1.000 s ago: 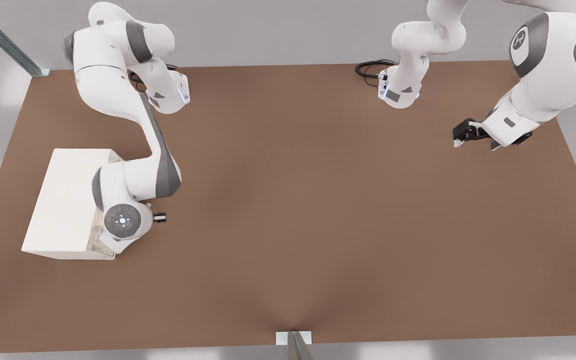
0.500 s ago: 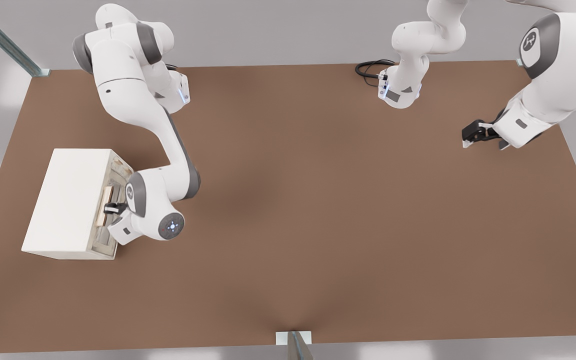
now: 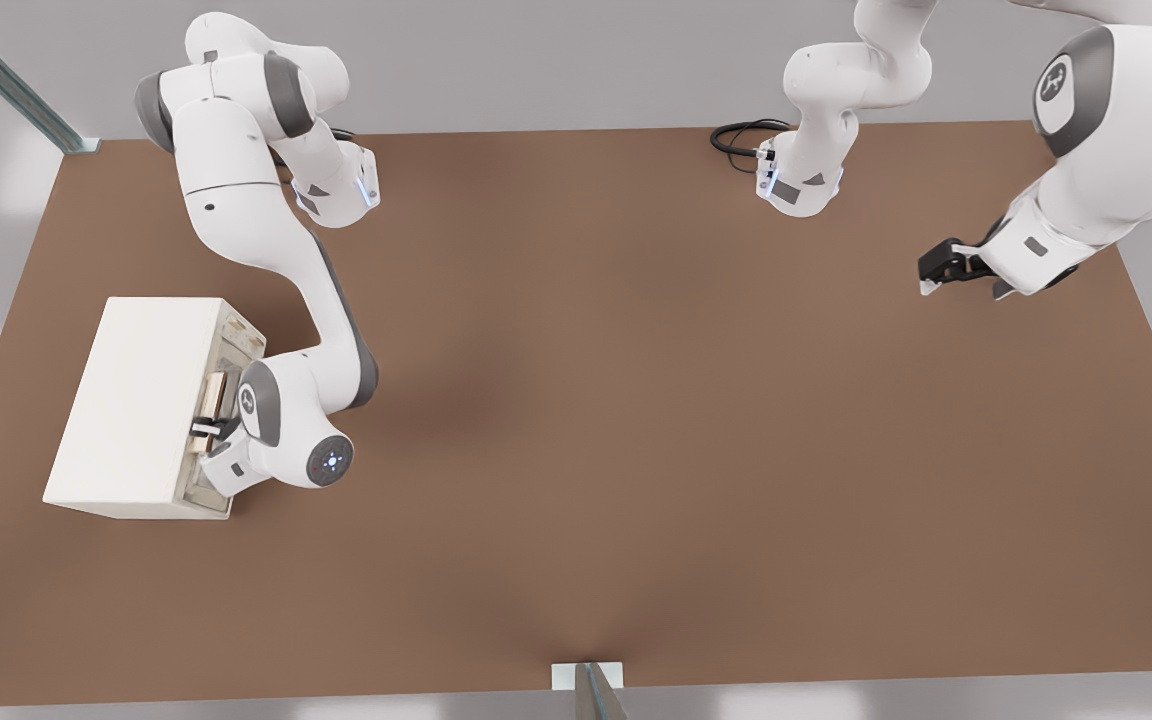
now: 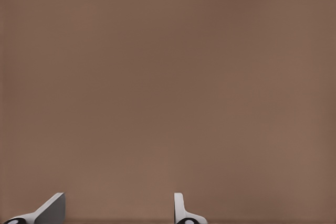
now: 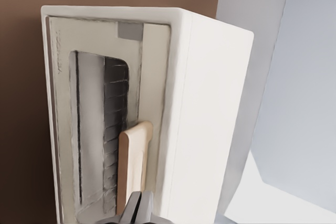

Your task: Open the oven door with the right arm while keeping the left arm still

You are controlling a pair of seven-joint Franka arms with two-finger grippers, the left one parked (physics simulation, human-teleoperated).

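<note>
We see the small black two-finger tool of the white right arm at the tan wooden bar handle, fingers pressed narrow together and holding nothing; the cream-white oven door with its dark glass window looks shut, so we judge the tool is placed there to hook and pull.

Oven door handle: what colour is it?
Light tan wood handle, clearest in the right wrist view; the gripper sits at it.

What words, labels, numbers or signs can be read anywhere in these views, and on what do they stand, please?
No words or numbers are readable in any view.
A white logo mark on a grey arm joint: a symbol, not letters.
The oven door carries a blank grey patch and faint marks along one edge, too blurred to read.
The gripper, at the door's wooden handle, bears no marking.
</note>
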